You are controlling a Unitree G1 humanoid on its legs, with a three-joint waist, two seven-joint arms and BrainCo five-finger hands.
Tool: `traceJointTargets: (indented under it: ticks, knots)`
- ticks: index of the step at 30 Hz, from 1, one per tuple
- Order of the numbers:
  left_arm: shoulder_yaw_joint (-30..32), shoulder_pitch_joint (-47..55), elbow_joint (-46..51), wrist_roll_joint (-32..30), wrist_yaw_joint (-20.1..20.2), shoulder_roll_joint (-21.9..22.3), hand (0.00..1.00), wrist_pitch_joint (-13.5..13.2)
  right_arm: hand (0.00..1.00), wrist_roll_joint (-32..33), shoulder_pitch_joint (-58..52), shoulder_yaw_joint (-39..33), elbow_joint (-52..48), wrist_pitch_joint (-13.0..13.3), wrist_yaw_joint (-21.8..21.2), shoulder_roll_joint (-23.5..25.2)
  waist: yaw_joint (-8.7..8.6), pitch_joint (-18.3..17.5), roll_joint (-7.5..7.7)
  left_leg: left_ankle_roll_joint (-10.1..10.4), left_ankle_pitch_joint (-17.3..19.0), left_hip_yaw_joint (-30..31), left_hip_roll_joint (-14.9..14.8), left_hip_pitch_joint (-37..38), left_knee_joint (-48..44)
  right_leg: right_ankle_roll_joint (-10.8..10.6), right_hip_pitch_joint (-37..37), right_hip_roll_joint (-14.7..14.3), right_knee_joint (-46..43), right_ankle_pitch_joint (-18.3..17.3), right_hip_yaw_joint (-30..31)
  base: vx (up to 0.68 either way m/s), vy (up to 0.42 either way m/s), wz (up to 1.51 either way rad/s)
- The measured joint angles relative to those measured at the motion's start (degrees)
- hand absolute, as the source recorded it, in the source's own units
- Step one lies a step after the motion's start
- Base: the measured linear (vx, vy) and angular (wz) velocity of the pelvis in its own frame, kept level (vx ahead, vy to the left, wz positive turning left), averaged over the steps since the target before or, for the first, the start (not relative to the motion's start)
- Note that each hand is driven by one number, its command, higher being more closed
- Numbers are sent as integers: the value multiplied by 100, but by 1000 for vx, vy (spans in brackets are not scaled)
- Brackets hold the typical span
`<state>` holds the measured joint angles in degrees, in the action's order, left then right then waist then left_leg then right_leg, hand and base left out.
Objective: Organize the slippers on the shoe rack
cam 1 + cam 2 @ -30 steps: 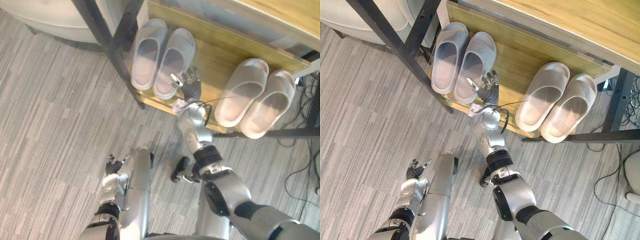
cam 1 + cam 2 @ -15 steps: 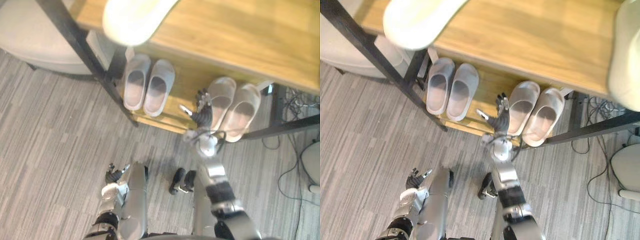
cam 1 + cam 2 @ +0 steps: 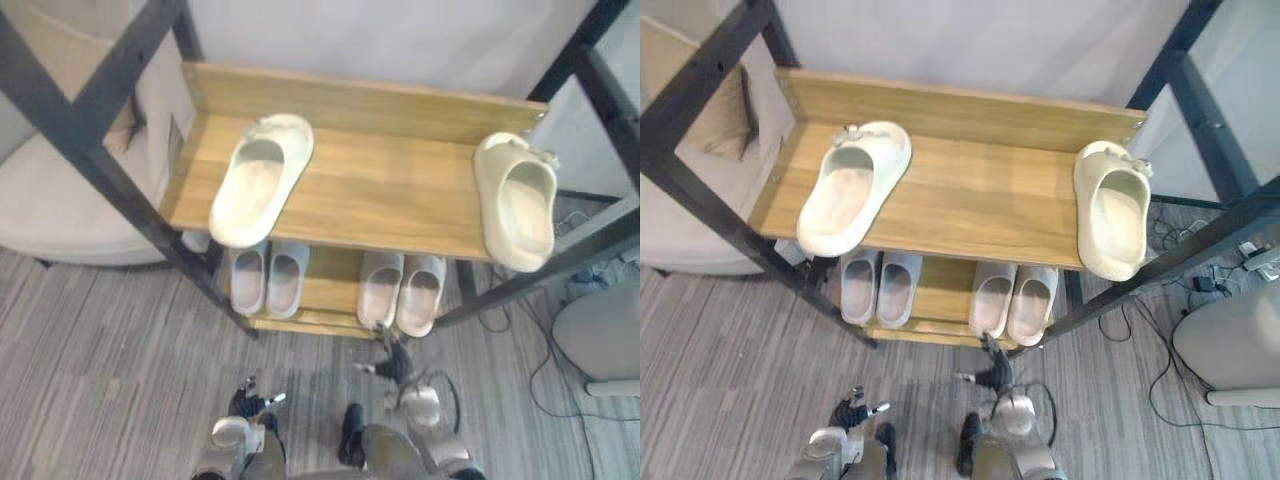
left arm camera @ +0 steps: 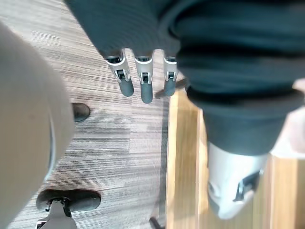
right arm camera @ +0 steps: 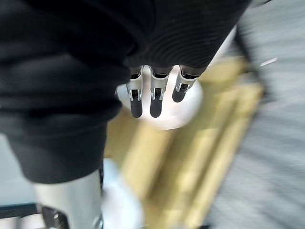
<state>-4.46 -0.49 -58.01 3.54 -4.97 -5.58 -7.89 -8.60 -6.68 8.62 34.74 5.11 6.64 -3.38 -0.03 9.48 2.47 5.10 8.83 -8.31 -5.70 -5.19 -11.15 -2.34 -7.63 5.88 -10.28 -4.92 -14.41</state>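
The wooden shoe rack (image 3: 400, 195) has a black frame. On its top shelf lie two cream slippers far apart, one at the left (image 3: 260, 178) and one at the right (image 3: 520, 200). On the lower shelf stand a grey pair (image 3: 265, 278) and a pale beige pair (image 3: 400, 290), side by side. My right hand (image 3: 395, 362) hovers low in front of the beige pair, empty, its fingers (image 5: 152, 93) straight. My left hand (image 3: 250, 403) is down over the floor near the rack's front left, also empty, with straight fingers (image 4: 143, 81).
A beige cushioned seat (image 3: 50, 200) stands left of the rack. A rounded white object (image 3: 600, 340) and loose cables (image 3: 1165, 350) lie on the floor at the right. Black diagonal bars (image 3: 70, 110) cross the rack's corners. Grey striped carpet (image 3: 110, 370) lies in front.
The camera has risen and pulled back, bringing the top shelf and its two cream slippers into full view. My right hand has drawn back from the lower shelf to in front of the rack.
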Motion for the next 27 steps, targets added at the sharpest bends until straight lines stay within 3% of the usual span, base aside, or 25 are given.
traceJointTargets:
  ticks: [3,8,13,22,27]
  knots:
    - [-178,75,3,-6,22,-28,0,-6,0,-34,-187,-442,935,-52,-75,-90,-11,-173,-105,-39,-119,-47,70,279,324,-50,316,-32,461,233,53,23,42,-7]
    - [-586,158,148,-4,36,-38,0,-29,0,106,-11,-895,1616,-10,-93,-168,-30,-294,-133,-86,-285,-22,128,558,609,-35,650,-66,885,503,67,-44,9,0]
    - [-1366,299,818,2,99,-39,0,-32,0,194,2,-1025,1758,-3,-97,-152,1,-365,-144,-134,-493,115,202,639,895,-54,734,-48,1064,610,-14,-106,-15,11]
    - [-2590,738,4092,714,701,-249,0,-188,0,184,-21,-1025,1792,-3,-96,-158,3,-563,-238,-152,-587,371,324,643,1227,-79,782,6,1225,634,-88,-56,-6,10]
    - [-2832,705,5413,1095,791,-268,0,-201,0,175,-26,-978,1818,-12,-94,-172,4,-635,-290,-210,-691,525,349,752,1295,-109,929,1,1239,666,-238,114,-19,16]
